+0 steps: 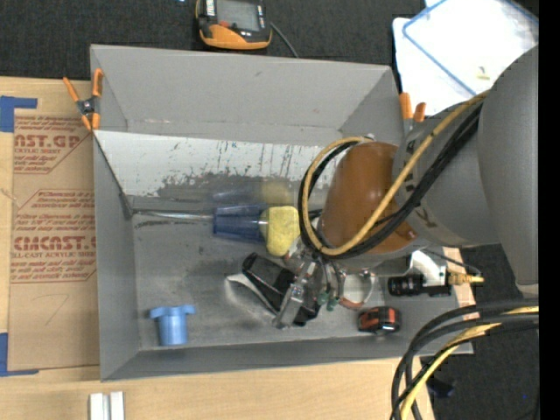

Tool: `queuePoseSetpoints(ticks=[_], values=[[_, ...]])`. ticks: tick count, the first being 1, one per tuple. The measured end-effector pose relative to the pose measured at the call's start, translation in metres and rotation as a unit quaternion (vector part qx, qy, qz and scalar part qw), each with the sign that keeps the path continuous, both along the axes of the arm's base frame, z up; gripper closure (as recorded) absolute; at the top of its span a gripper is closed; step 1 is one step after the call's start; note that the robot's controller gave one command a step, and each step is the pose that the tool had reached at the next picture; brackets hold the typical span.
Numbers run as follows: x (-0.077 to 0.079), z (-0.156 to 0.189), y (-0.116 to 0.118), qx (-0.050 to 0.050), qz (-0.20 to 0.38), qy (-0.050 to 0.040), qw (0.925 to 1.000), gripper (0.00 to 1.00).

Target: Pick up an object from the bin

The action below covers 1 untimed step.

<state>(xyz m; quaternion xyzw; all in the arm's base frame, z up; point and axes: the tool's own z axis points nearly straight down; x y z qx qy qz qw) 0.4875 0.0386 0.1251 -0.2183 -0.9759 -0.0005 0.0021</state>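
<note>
**1. Arm.** The arm [516, 164] enters the grey metal bin [236, 90] from the right. An orange cover [363, 191] encloses the wrist, and black-and-yellow cables [308, 191] loop around it.

**2. Jaws.** The jaws are lowered to the front centre of the bin floor. Wrist hardware and wiring crowd the tip. Whether the jaws are spread or closed cannot be told, nor whether anything sits between them.

**3. Nearest object.** A black angular object [265, 276] lies at the front centre of the floor, with its right end directly under the jaws. It rests partly on a white scrap [238, 289]. Contact between the jaws and the black object cannot be confirmed.

**4. Other contents.**
- A blue cylinder [236, 224] lies on its side near the back wall, touching a yellow sponge-like block [282, 230] on its right.
- A blue flanged cap [171, 324] stands alone in the front-left corner, well apart from the rest.
- A small red-and-black item [378, 319] lies to the right of the jaws, near the front wall.
- A black-and-white part with a brass tip [429, 280] at the far right is a fitting on the arm, not an item in the bin.

**5. Markings.** Any lettering on the bin contents is too small to read. An orange-and-black handheld device [229, 20] lies on the dark desk [52, 16] beyond the back of the bin, and its display is not legible.
</note>
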Motion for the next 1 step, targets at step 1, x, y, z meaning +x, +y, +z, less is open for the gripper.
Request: queuePoseSetpoints(ticks=[1], values=[[-0.0003, -0.0551, 0.0053, -0.001, -0.052, -0.0038, 0.9987, 0.0]])
